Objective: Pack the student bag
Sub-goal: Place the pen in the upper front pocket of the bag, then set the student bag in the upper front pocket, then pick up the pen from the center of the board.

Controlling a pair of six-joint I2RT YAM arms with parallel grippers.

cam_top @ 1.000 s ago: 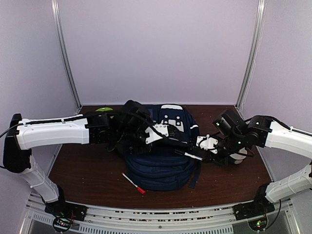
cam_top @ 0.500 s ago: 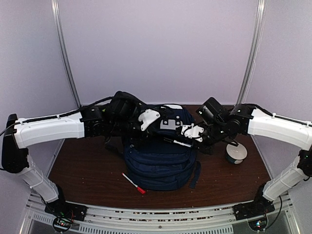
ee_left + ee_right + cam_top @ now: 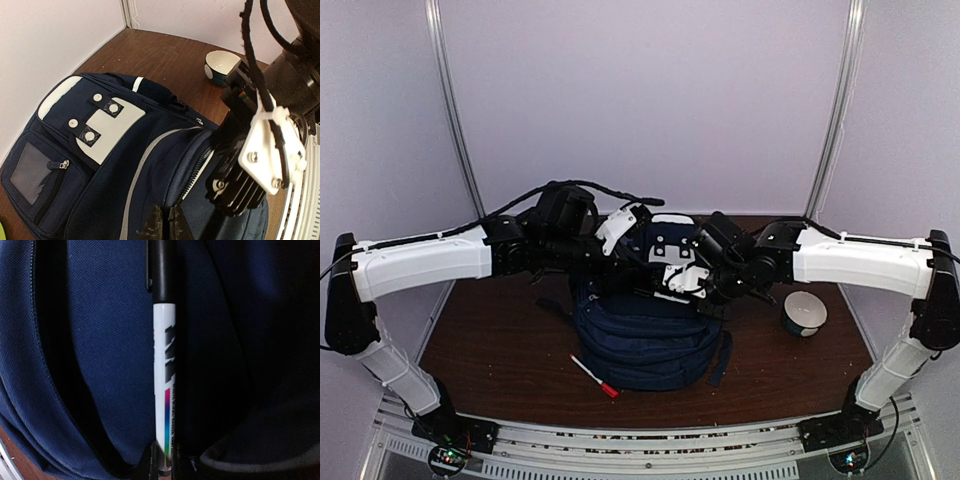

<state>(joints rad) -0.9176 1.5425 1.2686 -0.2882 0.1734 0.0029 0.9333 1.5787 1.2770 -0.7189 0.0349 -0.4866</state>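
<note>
We see the student bag (image 3: 645, 350) lying mid-table (image 3: 500, 350); our right jaws grip a marker (image 3: 164, 390), its long axis pointing cap-first into the opening just ahead, while the left jaws pinch the bag's zipper edge

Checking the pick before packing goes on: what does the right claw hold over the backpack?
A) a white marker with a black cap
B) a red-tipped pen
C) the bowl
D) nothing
A: the right wrist view shows the white marker, black-capped, pinched in the right claw above the student bag.
</note>
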